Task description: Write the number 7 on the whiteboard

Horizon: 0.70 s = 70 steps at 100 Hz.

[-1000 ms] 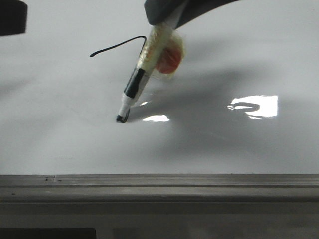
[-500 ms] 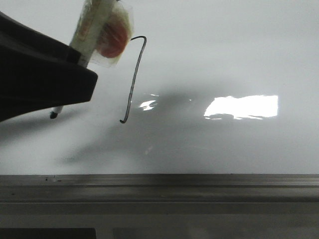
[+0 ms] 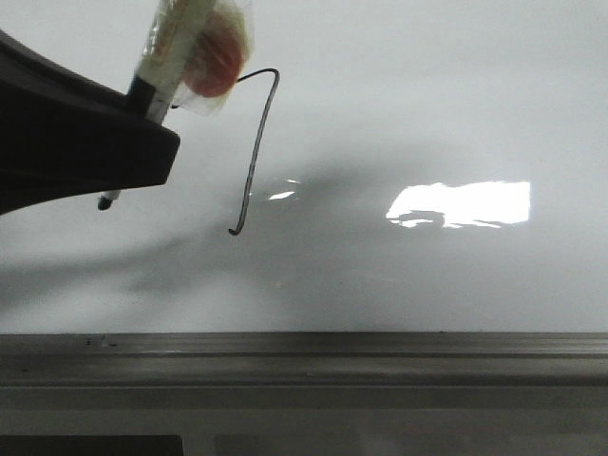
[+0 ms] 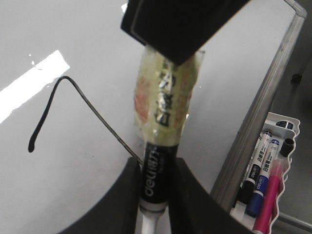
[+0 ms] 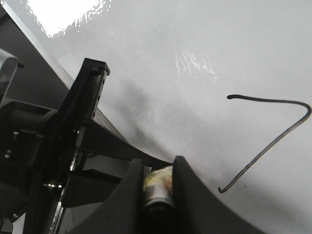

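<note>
I am looking across the whiteboard (image 3: 427, 114) from its near edge, where the grey ledge (image 3: 380, 356) is running the full width. Toward the left edge in the front view, a dark arm section is blocking the middle of the marker (image 3: 180, 47), so from here I cannot tell what is gripping it. Only its black tip (image 3: 106, 201) is showing below, and whether it is touching the surface I cannot tell. The left wrist view is filling that gap: the left gripper (image 4: 157, 192) is pinching the marker's black printed barrel between both fingers, while a second black clamp is covering the taped upper end. The right wrist view is showing the right gripper (image 5: 158, 190) closing its fingers around that yellowish taped end, so both are clamping the same pen. Just to the right of the marker, the number 7 (image 3: 258, 142) is sitting left of the board's centre, its top stroke partly hidden behind the tape and its hooked foot ending well short of the near edge. Further right, a bright glare patch (image 3: 465, 202) is shining on the board. Only the left wrist view is catching a white tray (image 4: 287, 127) beyond the ledge, holding spare pens (image 4: 261, 175) in black, blue and pink.
</note>
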Each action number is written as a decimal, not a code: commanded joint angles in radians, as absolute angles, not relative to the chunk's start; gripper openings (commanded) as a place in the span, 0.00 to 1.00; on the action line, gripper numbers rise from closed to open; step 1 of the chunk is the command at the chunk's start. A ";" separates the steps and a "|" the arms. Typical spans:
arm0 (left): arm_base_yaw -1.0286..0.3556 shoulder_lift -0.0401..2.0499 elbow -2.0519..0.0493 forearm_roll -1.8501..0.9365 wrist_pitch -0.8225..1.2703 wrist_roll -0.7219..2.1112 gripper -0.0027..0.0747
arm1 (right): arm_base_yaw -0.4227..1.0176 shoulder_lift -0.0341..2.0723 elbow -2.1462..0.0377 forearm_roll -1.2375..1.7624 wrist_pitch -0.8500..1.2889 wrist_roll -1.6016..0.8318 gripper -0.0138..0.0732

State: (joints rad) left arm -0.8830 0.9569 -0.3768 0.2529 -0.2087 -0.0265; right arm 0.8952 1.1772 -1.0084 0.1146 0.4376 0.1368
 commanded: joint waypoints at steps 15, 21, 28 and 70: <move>-0.886 0.949 -0.412 0.125 -0.272 -0.044 0.01 | 0.895 1.157 -1.043 0.081 0.388 0.128 0.62; -0.878 0.949 -0.415 -0.034 -0.246 -0.044 0.01 | 0.895 1.157 -1.043 0.078 0.389 0.128 0.64; -0.862 0.949 -0.415 -0.228 -0.210 -0.044 0.01 | 0.895 1.157 -1.043 0.077 0.390 0.128 0.61; -0.757 1.012 -0.423 -0.543 -0.101 -0.044 0.01 | 0.895 1.157 -1.043 0.077 0.426 0.128 0.57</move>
State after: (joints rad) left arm -0.7647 1.0058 -0.3968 -0.5197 -0.0719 -0.0374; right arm 0.8952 1.1772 -1.0084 0.0857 0.4753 0.1368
